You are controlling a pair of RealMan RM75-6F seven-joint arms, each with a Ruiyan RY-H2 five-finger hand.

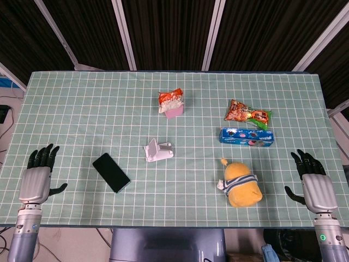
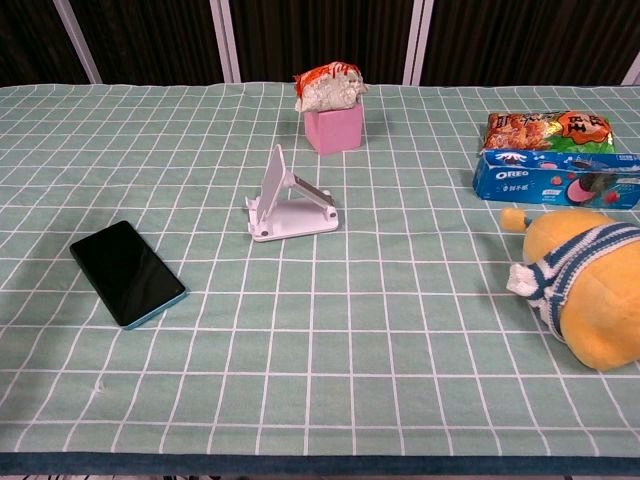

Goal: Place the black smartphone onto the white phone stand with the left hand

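Observation:
The black smartphone (image 1: 111,172) (image 2: 127,273) lies flat, screen up, on the green checked tablecloth, left of centre. The white phone stand (image 1: 158,150) (image 2: 290,204) sits just right of it and a little farther back, with nothing on it. My left hand (image 1: 38,177) hovers over the table's front left corner, fingers spread and holding nothing, well left of the phone. My right hand (image 1: 313,180) hovers over the front right corner, also spread and holding nothing. Neither hand shows in the chest view.
A pink box with a snack bag on top (image 1: 172,103) (image 2: 332,110) stands behind the stand. To the right lie a red snack bag (image 1: 248,114), a blue Oreo box (image 1: 246,136) (image 2: 556,177) and a yellow plush toy (image 1: 240,183) (image 2: 582,285).

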